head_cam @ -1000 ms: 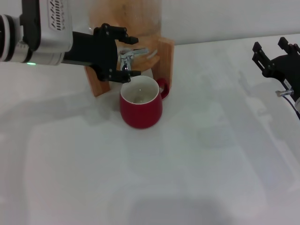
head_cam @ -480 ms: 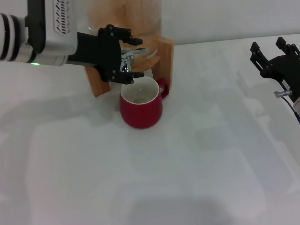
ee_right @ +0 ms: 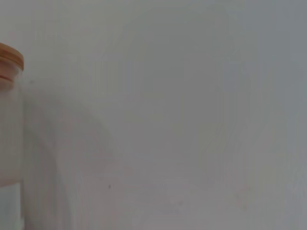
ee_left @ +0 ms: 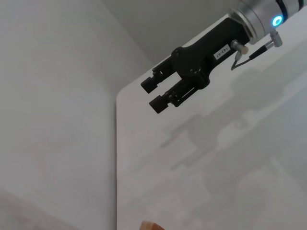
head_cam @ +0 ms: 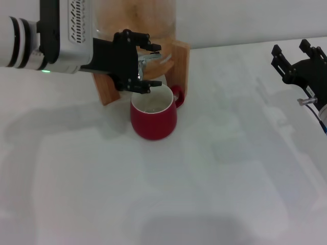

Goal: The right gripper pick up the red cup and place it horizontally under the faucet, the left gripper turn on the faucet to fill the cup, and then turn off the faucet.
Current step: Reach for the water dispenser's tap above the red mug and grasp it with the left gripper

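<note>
Dark-red cup (head_cam: 153, 120) with off-white interior; chrome faucet (head_cam: 145, 62); black grippers; white table (head_cam: 204, 178).

Left gripper (head_cam: 144, 62): reaching in from the left, fingers open. Right gripper (head_cam: 294, 57): hanging idle at the right edge, fingers open.

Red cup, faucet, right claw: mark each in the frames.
red cup (head_cam: 153, 122), head view, front of its outer wall.
faucet (head_cam: 148, 59), head view, chrome lever.
right claw (ee_left: 160, 93), left wrist view, between its fingertips.
</note>
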`<state>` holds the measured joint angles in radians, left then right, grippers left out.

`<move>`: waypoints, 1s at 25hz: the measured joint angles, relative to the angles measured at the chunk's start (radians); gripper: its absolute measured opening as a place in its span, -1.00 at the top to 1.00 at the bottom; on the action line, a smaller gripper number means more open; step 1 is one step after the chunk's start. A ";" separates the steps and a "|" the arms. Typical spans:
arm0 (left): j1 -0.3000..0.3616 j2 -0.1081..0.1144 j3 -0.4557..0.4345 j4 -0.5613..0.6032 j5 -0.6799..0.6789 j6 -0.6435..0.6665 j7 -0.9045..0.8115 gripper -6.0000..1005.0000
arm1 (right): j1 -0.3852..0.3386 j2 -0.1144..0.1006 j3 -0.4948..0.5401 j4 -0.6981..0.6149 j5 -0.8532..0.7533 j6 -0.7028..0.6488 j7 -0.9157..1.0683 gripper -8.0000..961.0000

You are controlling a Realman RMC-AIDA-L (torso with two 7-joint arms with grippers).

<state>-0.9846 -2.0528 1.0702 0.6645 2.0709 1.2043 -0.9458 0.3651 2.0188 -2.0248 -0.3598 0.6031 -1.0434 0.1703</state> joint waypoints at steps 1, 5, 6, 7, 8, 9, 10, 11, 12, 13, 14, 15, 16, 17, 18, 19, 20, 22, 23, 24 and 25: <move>0.000 0.000 0.001 -0.003 0.000 -0.001 0.003 -0.48 | 0.000 0.000 0.000 -0.001 -0.001 0.000 0.000 -0.47; -0.001 0.000 0.002 -0.009 0.000 -0.011 0.015 -0.48 | 0.000 0.000 -0.006 -0.002 -0.001 -0.001 0.000 -0.47; -0.002 0.000 0.002 -0.012 0.000 -0.014 0.018 -0.48 | 0.000 0.000 -0.009 -0.002 -0.001 -0.001 0.000 -0.47; -0.003 0.000 0.002 -0.015 0.000 -0.016 0.021 -0.48 | 0.000 0.000 -0.011 -0.002 0.000 -0.001 0.000 -0.47; -0.004 0.000 0.003 -0.018 0.000 -0.018 0.023 -0.48 | 0.000 0.000 -0.011 -0.002 0.000 -0.001 0.000 -0.47; -0.005 0.000 0.003 -0.019 0.000 -0.018 0.024 -0.48 | 0.001 0.000 -0.011 -0.002 0.000 -0.001 0.000 -0.47; -0.006 0.000 0.003 -0.020 0.000 -0.019 0.025 -0.48 | 0.001 0.000 -0.011 -0.002 0.000 -0.001 0.000 -0.47; -0.006 0.000 0.003 -0.020 0.000 -0.018 0.025 -0.48 | 0.001 0.000 -0.012 -0.002 0.000 -0.001 0.000 -0.47; -0.006 0.000 0.003 -0.020 0.000 -0.018 0.025 -0.48 | 0.001 -0.001 -0.012 -0.002 0.000 -0.001 0.000 -0.47; -0.006 -0.001 0.003 -0.020 0.000 -0.017 0.025 -0.48 | 0.002 -0.001 -0.012 -0.002 0.000 -0.001 0.000 -0.47; -0.007 -0.001 0.003 -0.021 0.000 -0.017 0.026 -0.48 | 0.002 -0.002 -0.012 -0.002 0.000 -0.001 0.000 -0.47; -0.007 -0.001 0.004 -0.021 0.001 -0.016 0.026 -0.48 | 0.003 -0.002 -0.012 -0.002 0.000 -0.001 0.000 -0.47; -0.007 -0.001 0.004 -0.021 0.001 -0.015 0.027 -0.48 | 0.003 -0.002 -0.012 -0.002 0.000 -0.001 0.000 -0.47; -0.008 -0.001 0.004 -0.022 0.001 -0.013 0.027 -0.48 | 0.003 -0.002 -0.012 -0.002 0.000 -0.001 0.000 -0.47; -0.008 -0.001 0.004 -0.022 0.001 -0.012 0.028 -0.48 | 0.003 -0.002 -0.012 -0.002 0.000 -0.001 0.000 -0.47; -0.008 -0.001 0.005 -0.022 0.001 -0.010 0.030 -0.48 | 0.003 -0.002 -0.012 -0.002 0.000 -0.001 0.000 -0.47; -0.009 -0.002 0.005 -0.022 0.001 -0.009 0.032 -0.48 | 0.003 -0.002 -0.012 -0.002 0.000 -0.001 0.000 -0.47; -0.009 -0.002 0.005 -0.022 0.001 -0.008 0.033 -0.48 | 0.003 -0.002 -0.012 -0.002 0.000 -0.001 0.000 -0.47; -0.010 -0.002 0.007 -0.022 0.002 -0.007 0.034 -0.48 | 0.004 -0.002 -0.012 -0.002 0.001 -0.001 0.000 -0.47; -0.010 -0.002 0.007 -0.022 0.002 -0.007 0.034 -0.48 | 0.005 -0.002 -0.012 -0.001 0.001 -0.001 0.000 -0.47; -0.009 -0.003 0.011 -0.020 0.002 -0.006 0.034 -0.48 | 0.005 -0.002 -0.012 0.000 0.001 -0.001 0.000 -0.47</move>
<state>-0.9938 -2.0554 1.0811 0.6444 2.0725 1.1985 -0.9119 0.3706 2.0172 -2.0371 -0.3597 0.6045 -1.0443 0.1703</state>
